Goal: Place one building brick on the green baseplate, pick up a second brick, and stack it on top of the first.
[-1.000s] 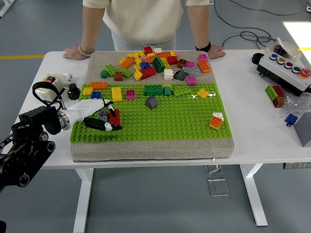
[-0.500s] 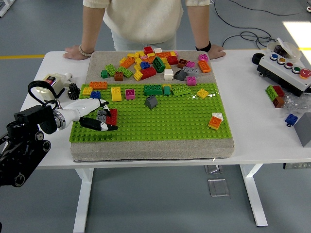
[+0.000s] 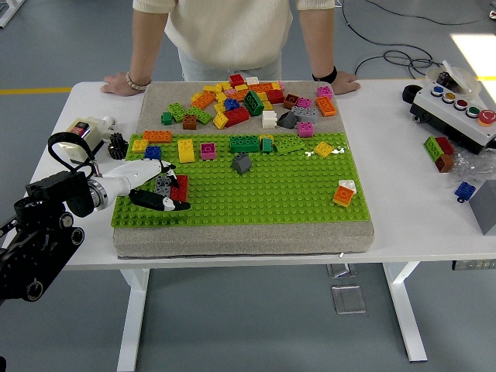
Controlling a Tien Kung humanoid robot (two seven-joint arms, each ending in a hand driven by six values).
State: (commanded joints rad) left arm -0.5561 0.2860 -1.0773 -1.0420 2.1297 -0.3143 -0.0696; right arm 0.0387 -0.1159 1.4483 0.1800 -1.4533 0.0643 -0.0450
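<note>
Left hand (image 3: 151,186) has drifted slightly back toward the baseplate's (image 3: 256,194) left edge since a second ago. Fingers curl around grey brick (image 3: 163,184) beside red brick (image 3: 180,187). Judged step: stacking. Next: align studs, press down.

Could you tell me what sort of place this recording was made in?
Probably a robotics lab or test room: a white table on a bare grey floor, a button control box with cables behind it, and a person standing watch.
</note>
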